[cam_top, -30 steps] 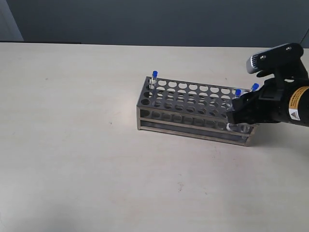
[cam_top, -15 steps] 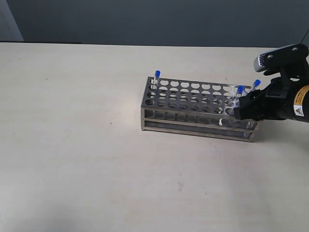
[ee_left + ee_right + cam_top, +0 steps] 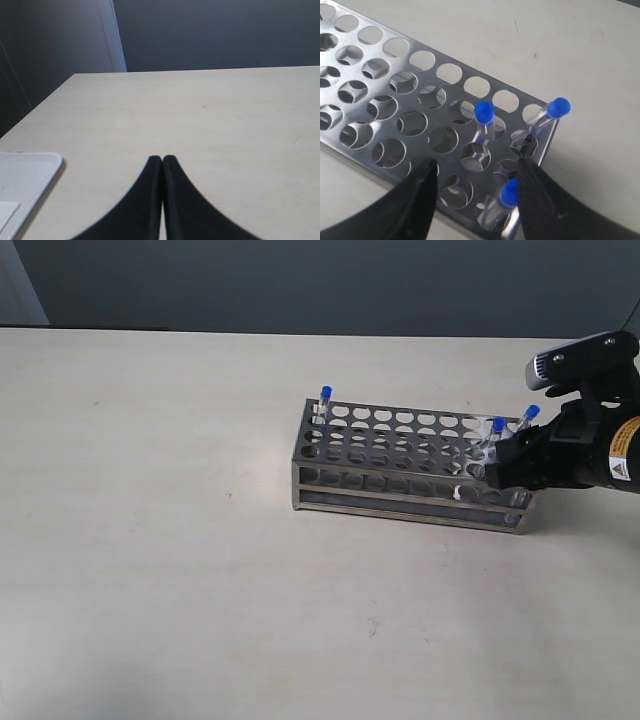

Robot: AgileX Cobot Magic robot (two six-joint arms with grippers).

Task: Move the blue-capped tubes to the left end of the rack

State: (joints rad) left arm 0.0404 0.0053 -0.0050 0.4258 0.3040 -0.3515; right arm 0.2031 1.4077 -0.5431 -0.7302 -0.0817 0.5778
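Note:
The steel rack [image 3: 400, 446] lies mid-table. One blue-capped tube [image 3: 325, 394] stands at its far left corner, and two blue-capped tubes [image 3: 498, 425] [image 3: 532, 413] lean at the right end. My right gripper [image 3: 503, 476] hangs over the rack's near right corner, open. In the right wrist view it [image 3: 476, 165] straddles the rack [image 3: 380, 107], with a third right-end tube [image 3: 509, 193] between the fingers, close against one finger [image 3: 537, 190]. The other two tubes [image 3: 484, 111] [image 3: 558, 107] stand just beyond. My left gripper [image 3: 163, 159] is shut on nothing, over bare table.
A white tray [image 3: 22, 180] lies on the table beside the left gripper, near the table's edge. A dark wall runs behind the table. The left arm is out of the exterior view.
Since one second ago my right gripper has drawn back slightly to the right and the rack has shifted a little the same way. Nothing has moved in the last half second.

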